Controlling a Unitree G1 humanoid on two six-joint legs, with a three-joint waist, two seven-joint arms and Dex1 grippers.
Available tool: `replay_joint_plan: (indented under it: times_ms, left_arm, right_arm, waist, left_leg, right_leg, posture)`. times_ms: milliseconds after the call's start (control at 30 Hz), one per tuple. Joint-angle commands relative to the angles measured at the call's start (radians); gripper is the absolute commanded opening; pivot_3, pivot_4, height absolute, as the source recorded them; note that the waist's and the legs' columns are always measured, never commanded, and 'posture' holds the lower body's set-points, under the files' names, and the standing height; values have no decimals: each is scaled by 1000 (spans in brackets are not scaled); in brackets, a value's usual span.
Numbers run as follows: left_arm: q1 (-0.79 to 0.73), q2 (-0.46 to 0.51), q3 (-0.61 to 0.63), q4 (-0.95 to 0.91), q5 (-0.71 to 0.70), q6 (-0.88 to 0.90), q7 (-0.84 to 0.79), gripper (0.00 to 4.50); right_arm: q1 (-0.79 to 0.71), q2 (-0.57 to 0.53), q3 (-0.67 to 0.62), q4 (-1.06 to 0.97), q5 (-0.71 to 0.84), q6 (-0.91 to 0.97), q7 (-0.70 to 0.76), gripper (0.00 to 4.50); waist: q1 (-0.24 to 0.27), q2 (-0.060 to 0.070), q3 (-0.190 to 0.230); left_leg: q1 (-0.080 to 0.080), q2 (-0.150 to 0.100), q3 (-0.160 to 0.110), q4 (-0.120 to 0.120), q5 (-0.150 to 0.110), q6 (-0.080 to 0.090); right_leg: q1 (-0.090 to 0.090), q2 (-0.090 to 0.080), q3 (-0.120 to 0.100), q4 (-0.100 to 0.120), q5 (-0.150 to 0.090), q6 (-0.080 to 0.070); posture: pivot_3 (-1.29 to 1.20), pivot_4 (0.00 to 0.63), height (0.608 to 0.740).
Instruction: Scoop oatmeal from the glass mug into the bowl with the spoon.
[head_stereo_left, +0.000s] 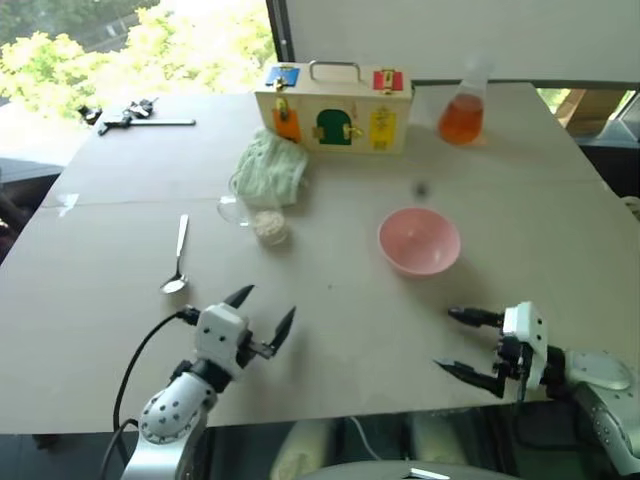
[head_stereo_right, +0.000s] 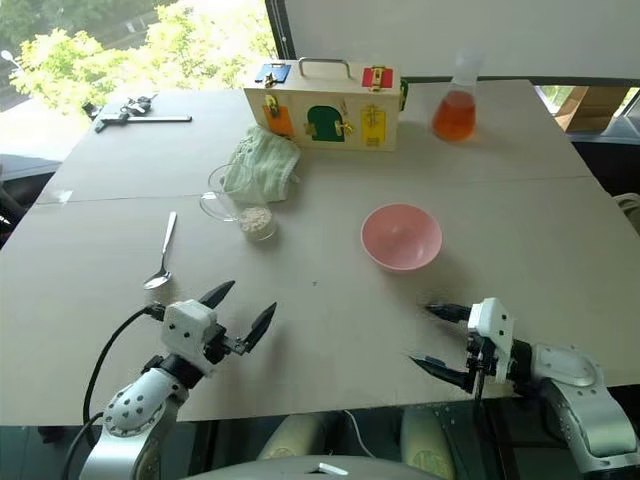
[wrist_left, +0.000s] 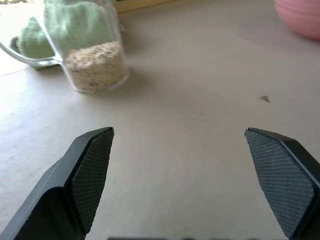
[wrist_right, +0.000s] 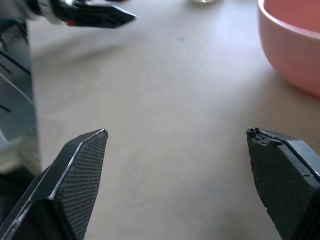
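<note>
Your left gripper (head_stereo_left: 266, 306) is hovering over the near part of the table (head_stereo_left: 330, 310) with its two black fingers spread wide apart and nothing between them. The spoon (head_stereo_left: 177, 257) is lying flat just ahead of it and a little to its left, bowl end nearest the pincer. Farther ahead, almost straight along its fingers, the glass mug (wrist_left: 90, 50) is standing upright with the oatmeal (wrist_left: 95, 65) sitting in its bottom; a pale green cloth (head_stereo_left: 270, 165) is bunched right behind the mug.

Your right gripper (head_stereo_left: 462, 342) is pointing across toward your left one, fingers likewise spread wide and empty. The pink bowl (head_stereo_left: 419, 240) is sitting beyond it, near but apart. Well beyond both pincers, a wooden latch box (head_stereo_left: 333, 118) and a flask of orange liquid (head_stereo_left: 462, 112) are standing.
</note>
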Motion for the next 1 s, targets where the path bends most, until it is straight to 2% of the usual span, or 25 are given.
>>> replay_joint_plan:
  times_ms: [33, 100, 200, 467, 600, 667, 1000]
  left_arm:
    - [-46, 15, 92, 10, 18, -16, 62, 4464]
    - [-90, 51, 119, 49, 71, -13, 84, 4464]
    - [-161, 92, 166, 103, 51, 105, 101, 4464]
    - [-483, 227, 383, 102, -55, 675, 232, 4464]
    - [-534, 295, 349, 169, -77, 821, 169, 4464]
    - [-570, 286, 354, 221, -95, 882, 173, 4464]
    - [-618, 328, 238, 414, -74, 832, 83, 4464]
  right_arm:
    - [-52, -1, 13, -128, 87, 87, -33, 4500]
    - [-83, -5, 30, -158, 89, 113, -39, 4500]
    - [-120, -7, 40, -183, 96, 144, -55, 4500]
    - [-164, 5, 48, -181, 95, 169, -72, 4500]
    - [-200, 23, 53, -184, 107, 173, -82, 4500]
    - [-223, 31, 52, -186, 114, 177, -92, 4500]
    - [-254, 38, 53, -226, 129, 202, -136, 4500]
  waist:
    - [0, 0, 0]
    - [1, -1, 0]
    - [3, -1, 0]
    - [-1, -7, 2]
    - [-8, -7, 2]
    - [-8, -7, 2]
    - [-3, -9, 3]
  left_leg:
    - [0, 0, 0, 1, 0, 0]
    - [0, 0, 0, 1, 0, 0]
    - [0, 0, -1, 2, 0, 0]
    - [-2, 0, -2, 6, 0, -1]
    - [-1, -1, 1, 5, 0, -1]
    - [-2, -1, 2, 6, 0, -1]
    - [-2, -1, 1, 6, 1, -2]
  right_leg:
    - [0, 0, 0, 0, 0, 0]
    - [0, 0, 0, 0, 0, 0]
    - [0, 1, -2, 0, 0, 0]
    - [-3, 5, -1, 6, 0, 0]
    - [-4, 5, 3, 8, 0, 0]
    - [-8, 5, 4, 11, 0, 0]
    - [-8, 2, 3, 12, 0, 0]
  posture:
    - [0, 150, 740]
    - [0, 150, 740]
    - [0, 150, 740]
    - [0, 150, 740]
    - [0, 150, 740]
    - [0, 150, 740]
    - [0, 150, 740]
